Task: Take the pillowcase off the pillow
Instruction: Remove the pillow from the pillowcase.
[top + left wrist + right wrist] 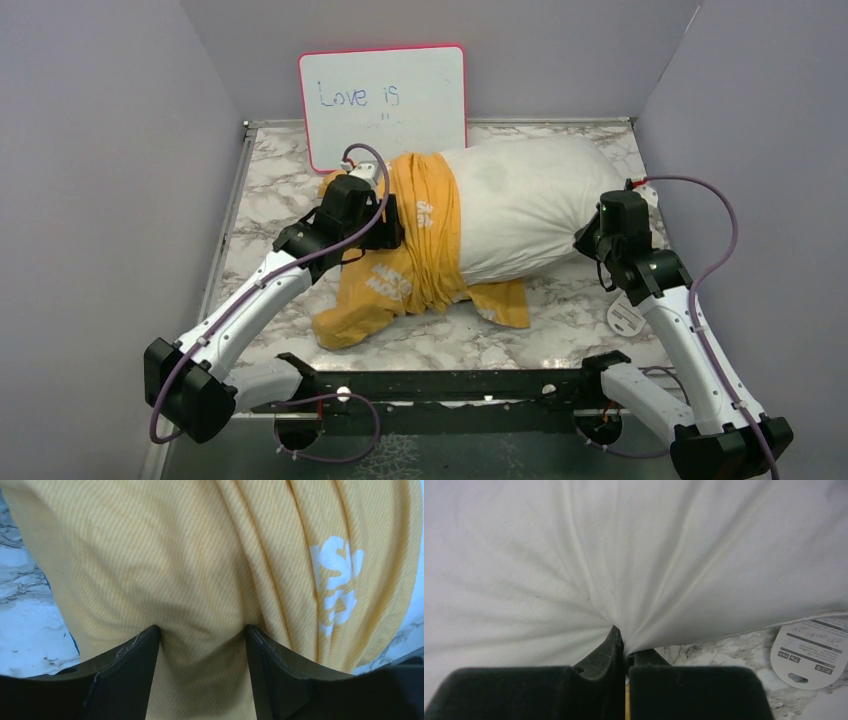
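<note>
**Case bunched mid-pillow: slip and drag risks**

The pillowcase (pixel 425 240) is bunched as a yellow band around the left part of the pillow (pixel 525 205), with loose cloth spilled onto the table (pixel 560 340) at the near side. The pillow's right part is bared.

If the left gripper (pixel 202 632) is closed where it stands, pillow filling may be pinched together with the cloth. The pillow would then be dragged along instead of being freed. Only a small fold is pinched by the right gripper (pixel 620 635), so this anchor could be lost under a hard pull. The whiteboard (pixel 385 100) just behind could be knocked by a wide sweep.

The left jaws are spread wide, with the fingertips (pixel 150 632) pressed against the yellow cloth and a mound of it bulged between them. Whether any cloth is truly caught cannot be told from so close a view. The right jaws are clamped tight on a fold at the pillow's right end, with creases drawn toward the pinch.
</note>
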